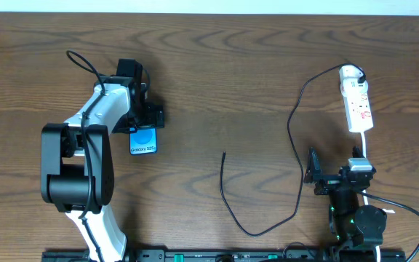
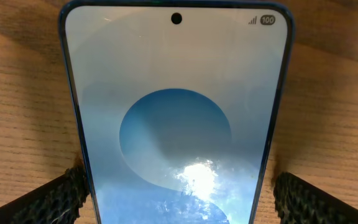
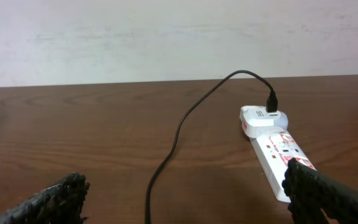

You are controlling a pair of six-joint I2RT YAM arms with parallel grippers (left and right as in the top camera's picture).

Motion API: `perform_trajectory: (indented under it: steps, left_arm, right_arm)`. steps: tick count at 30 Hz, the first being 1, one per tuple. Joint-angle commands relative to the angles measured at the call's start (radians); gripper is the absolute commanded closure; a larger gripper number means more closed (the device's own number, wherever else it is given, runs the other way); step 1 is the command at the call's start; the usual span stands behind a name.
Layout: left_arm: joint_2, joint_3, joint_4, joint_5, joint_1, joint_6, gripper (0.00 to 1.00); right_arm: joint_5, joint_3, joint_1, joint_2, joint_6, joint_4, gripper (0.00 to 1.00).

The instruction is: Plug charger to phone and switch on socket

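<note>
Nearest the robot, the right tool (image 1: 337, 176) is seen well above the brown wooden surface (image 1: 217, 87). Its 2 fingers are spread wide and nothing is held between them. In the right wrist view, 1 finger is seen at each bottom corner. The right finger hides a bit of the near end of the socket (image 3: 277, 149).

Just left of this tool, the charger (image 1: 297, 167) is laid on the surface. It is a thin black cable. A wide loop is made by it close to the near edge. Its free tip is found lying bare on the wood, between the 2 arms and well apart from the phone (image 1: 143, 142). It is not plugged into the phone.

Farther back on the left, the phone is laid flat with its screen up. The screen is lit in blue and white, and small text is seen at its near end. The left tool (image 1: 145, 124) is placed over the phone with 1 finger on each side of it. The fingers are spread wide. On the right side a gap can be seen between finger and phone, so the phone is not squeezed.

Farthest back on the right, the white socket with red marks is laid flat. The charger's other end is plugged in at its far, rounded end. A white cord (image 1: 364, 145) runs from its near end. Whether the switch is on cannot be told.
</note>
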Motion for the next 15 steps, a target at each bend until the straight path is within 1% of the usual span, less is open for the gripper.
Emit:
perform_trajectory:
  steps: [1,15]
  left_arm:
    - [0.033,0.007,0.003,-0.013,0.000,0.010,0.02]
    - [0.034,0.006,0.009,-0.031,0.000,0.014,0.02]
  right_arm:
    - [0.004,-0.004,0.006,-0.003,0.010,-0.002,0.01]
    - [0.004,-0.004,0.006,-0.003,0.010,-0.002,0.01]
